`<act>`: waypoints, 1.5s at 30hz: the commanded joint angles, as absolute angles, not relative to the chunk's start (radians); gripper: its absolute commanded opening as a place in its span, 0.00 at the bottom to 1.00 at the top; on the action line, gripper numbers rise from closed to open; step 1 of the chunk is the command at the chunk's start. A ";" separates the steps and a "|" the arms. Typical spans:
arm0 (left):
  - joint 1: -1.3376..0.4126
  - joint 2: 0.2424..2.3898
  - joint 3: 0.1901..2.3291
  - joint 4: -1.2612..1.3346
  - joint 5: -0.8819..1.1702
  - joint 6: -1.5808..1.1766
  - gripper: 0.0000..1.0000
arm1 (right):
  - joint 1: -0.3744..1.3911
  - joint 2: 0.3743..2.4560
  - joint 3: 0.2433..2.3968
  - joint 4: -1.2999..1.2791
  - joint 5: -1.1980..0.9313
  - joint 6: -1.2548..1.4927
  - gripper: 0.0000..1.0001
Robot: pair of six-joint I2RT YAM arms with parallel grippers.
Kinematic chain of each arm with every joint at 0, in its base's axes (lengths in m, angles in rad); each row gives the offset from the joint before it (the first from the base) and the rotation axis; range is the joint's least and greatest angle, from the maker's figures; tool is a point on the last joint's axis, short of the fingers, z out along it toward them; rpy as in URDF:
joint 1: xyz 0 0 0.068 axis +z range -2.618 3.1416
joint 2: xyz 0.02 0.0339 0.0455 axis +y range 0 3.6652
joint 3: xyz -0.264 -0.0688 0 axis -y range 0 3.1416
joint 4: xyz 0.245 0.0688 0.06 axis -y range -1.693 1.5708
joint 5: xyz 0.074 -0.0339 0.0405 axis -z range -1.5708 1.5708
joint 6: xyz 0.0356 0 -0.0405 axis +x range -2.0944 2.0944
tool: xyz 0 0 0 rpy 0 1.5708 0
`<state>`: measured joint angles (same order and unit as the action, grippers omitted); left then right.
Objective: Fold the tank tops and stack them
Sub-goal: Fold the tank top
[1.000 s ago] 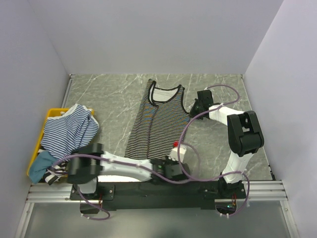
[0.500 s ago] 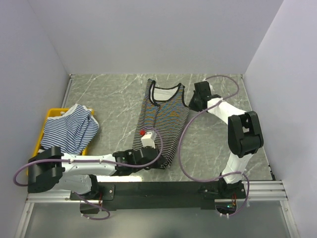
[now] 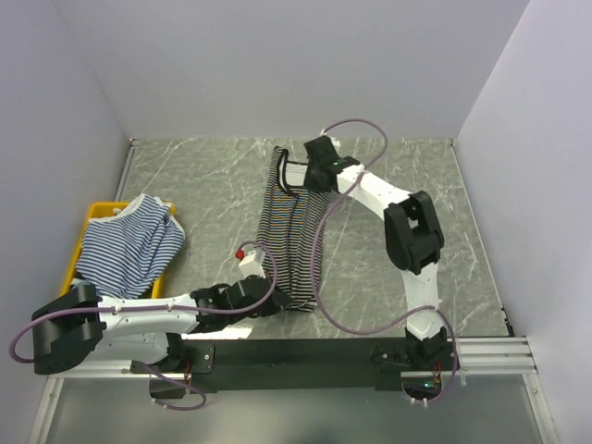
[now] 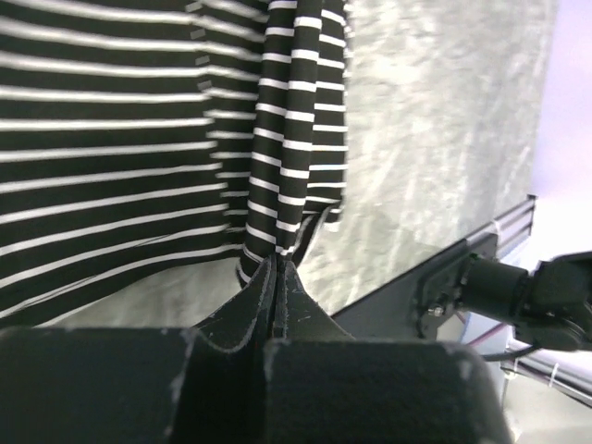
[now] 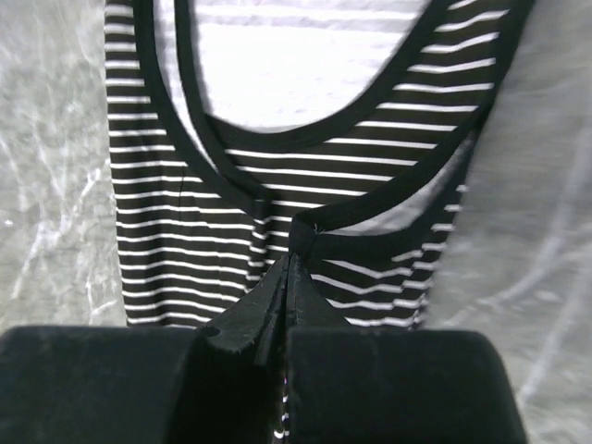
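Note:
The black-and-white tank top [image 3: 289,236] lies on the grey marble table, its right side folded over toward the left. My right gripper [image 3: 317,176] is shut on its black-trimmed right underarm corner [image 5: 305,227] near the neckline. My left gripper [image 3: 266,298] is shut on the top's bottom hem [image 4: 282,248] near the table's front edge. A blue-and-white tank top [image 3: 129,242] lies crumpled over a yellow tray [image 3: 100,213] at the left.
A teal cloth [image 3: 74,310] hangs at the tray's near end. The black mounting rail [image 3: 305,356] runs along the front edge. White walls close in the table at the back and both sides.
Both grippers moved left with the tank top's right edge, folding it over the middle. The right gripper moved from the right of the top to above the neckline.

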<state>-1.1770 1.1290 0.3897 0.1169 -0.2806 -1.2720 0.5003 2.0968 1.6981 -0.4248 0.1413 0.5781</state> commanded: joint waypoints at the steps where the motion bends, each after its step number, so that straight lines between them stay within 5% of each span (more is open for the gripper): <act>1: -1.175 1.115 0.345 0.127 -0.213 -1.341 0.01 | 0.517 2.150 1.833 -0.443 0.209 0.584 0.00; 24: -1.166 0.996 0.311 0.003 -0.278 -1.402 0.01 | 0.568 2.263 1.852 -0.335 0.149 0.612 0.00; 28: -1.164 1.008 0.311 -0.020 -0.275 -1.408 0.02 | 0.569 2.235 1.827 -0.313 0.132 0.608 0.16; 34: -1.164 1.013 0.321 -0.050 -0.293 -1.416 0.26 | 0.568 2.142 1.760 -0.255 0.103 0.583 0.42; 39: -1.167 0.885 0.411 -0.248 -0.379 -1.381 0.37 | 0.565 2.057 1.715 -0.239 0.104 0.566 0.47; 45: -1.169 0.833 0.557 -0.339 -0.445 -1.263 0.38 | 0.532 1.982 1.701 -0.291 0.164 0.557 0.49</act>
